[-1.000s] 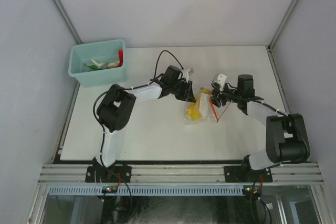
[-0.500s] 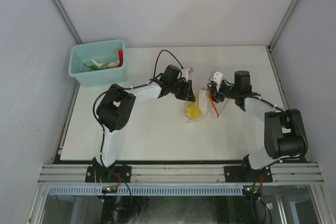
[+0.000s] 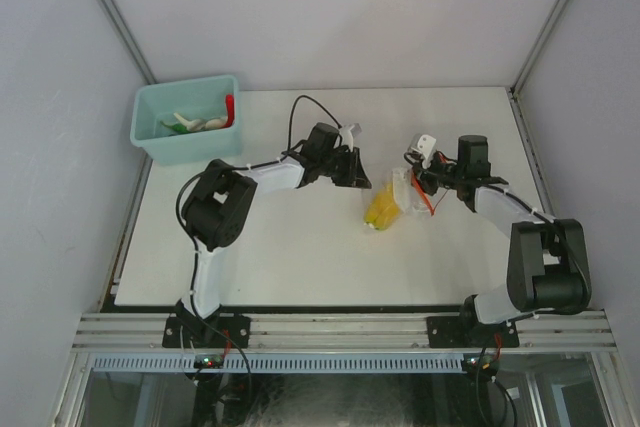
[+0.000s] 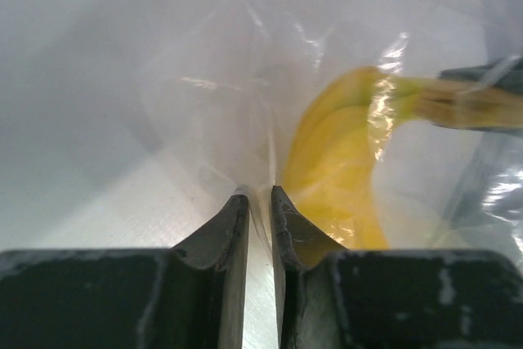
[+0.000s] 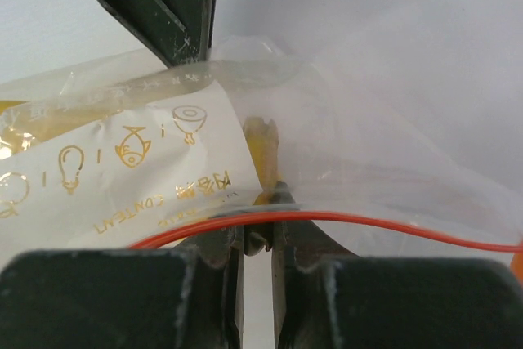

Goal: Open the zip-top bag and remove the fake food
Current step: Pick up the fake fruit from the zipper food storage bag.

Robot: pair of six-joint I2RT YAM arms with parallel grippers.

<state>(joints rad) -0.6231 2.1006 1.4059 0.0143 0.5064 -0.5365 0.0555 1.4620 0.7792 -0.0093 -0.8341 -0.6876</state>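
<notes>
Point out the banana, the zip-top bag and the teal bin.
banana (image 4: 335, 161): left wrist view, on its curved yellow body.
zip-top bag (image 5: 122, 173): right wrist view, on its printed label patch.
teal bin (image 3: 190, 150): top external view, on its near outer wall.

left tool (image 4: 260, 202) pinching zip-top bag (image 4: 214, 96), banana (image 4: 335, 161) inside
</notes>
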